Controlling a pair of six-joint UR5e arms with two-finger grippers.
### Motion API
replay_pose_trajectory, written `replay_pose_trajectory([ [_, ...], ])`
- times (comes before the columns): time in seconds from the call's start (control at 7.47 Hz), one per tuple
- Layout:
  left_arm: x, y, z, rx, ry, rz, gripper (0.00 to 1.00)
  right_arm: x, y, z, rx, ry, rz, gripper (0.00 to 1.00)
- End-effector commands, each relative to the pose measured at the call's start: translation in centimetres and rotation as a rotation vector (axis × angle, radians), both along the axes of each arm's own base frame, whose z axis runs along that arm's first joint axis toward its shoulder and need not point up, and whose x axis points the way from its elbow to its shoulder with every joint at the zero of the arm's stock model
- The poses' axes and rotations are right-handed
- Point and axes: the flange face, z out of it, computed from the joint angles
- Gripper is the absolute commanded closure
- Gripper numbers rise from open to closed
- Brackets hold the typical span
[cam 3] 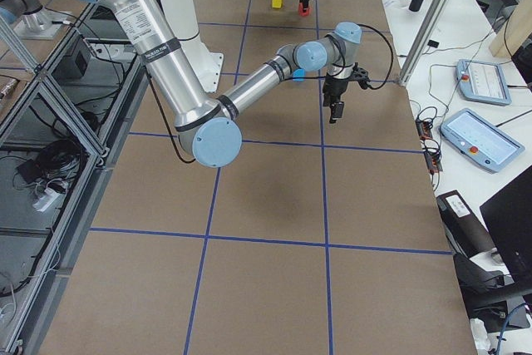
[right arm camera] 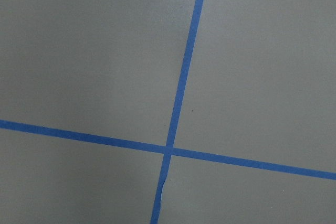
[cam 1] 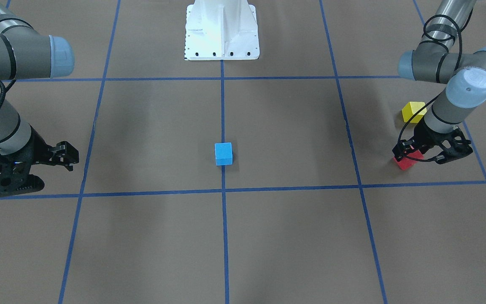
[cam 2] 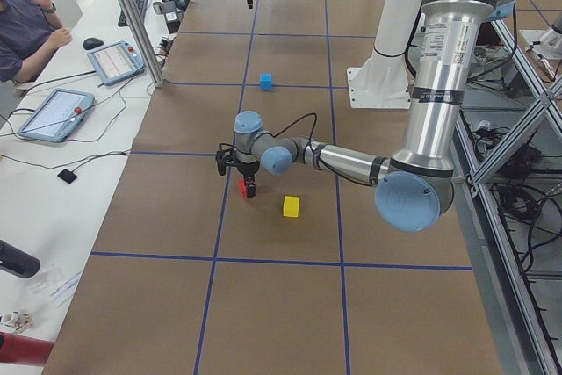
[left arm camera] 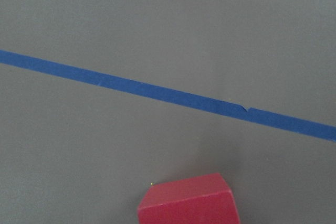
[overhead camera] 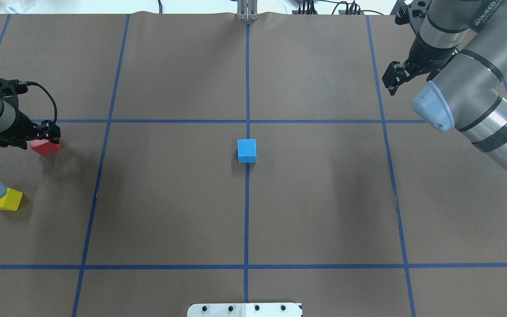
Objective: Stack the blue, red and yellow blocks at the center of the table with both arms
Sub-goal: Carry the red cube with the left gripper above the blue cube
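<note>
Blue block (overhead camera: 246, 150) sits alone at the table's centre, well apart from both grippers. Red block (overhead camera: 45, 147) lies at the tips of the left gripper (overhead camera: 45, 137); I cannot tell whether it is clamped. Yellow block (overhead camera: 8, 200) lies near that arm. Right gripper (overhead camera: 392, 81) hovers far off, fully open. By my judgement, two blocks are still to be stacked.

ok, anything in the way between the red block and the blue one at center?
Nothing visible. Only tape lines cross the table between the red block, at the left gripper, and the blue block. The yellow block sits off that path, nearer the robot's base.
</note>
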Motion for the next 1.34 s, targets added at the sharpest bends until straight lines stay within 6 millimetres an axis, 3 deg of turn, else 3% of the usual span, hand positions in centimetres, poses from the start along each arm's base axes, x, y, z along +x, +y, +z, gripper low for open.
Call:
replay_pose_trajectory([
  [0.0,-0.1,0.1,-0.2,0.002,0.004,0.002,1.0,0.0,0.0,0.0,0.0,0.0,0.0,0.01],
  [0.13,-0.3,0.2,-1.2,0.01,0.014,0.004,1.0,0.0,0.0,-0.1,0.002,-0.001,0.0,0.01],
  [0.27,-1.1,0.2,-3.6,0.031,0.03,-0.003,1.0,0.0,0.1,-0.2,0.003,-0.003,0.001,0.01],
  [0.4,-1.6,0.8,-7.3,-0.016,0.001,0.003,1.0,0.1,0.0,-0.3,0.005,-0.003,0.003,0.01],
  [0.67,-1.9,1.6,-19.0,-0.023,-0.038,0.054,1.0,1.0,-0.2,-0.3,0.001,-0.012,0.009,0.01],
  [0.8,0.5,0.2,-26.3,-0.024,-0.042,0.073,1.0,1.4,-0.3,-0.4,-0.015,-0.039,0.007,0.01],
  [0.94,6.2,1.5,-32.1,-0.017,-0.032,0.151,1.0,1.5,-0.1,-0.2,-0.017,-0.041,0.006,0.01],
  [1.07,9.1,1.4,-35.3,0.007,0.0,0.174,1.0,1.5,-0.2,0.0,-0.018,-0.039,0.005,0.01],
  [1.21,12.1,0.3,-39.9,0.023,0.037,0.169,1.0,1.5,-0.2,0.0,-0.019,-0.038,0.005,0.01],
])
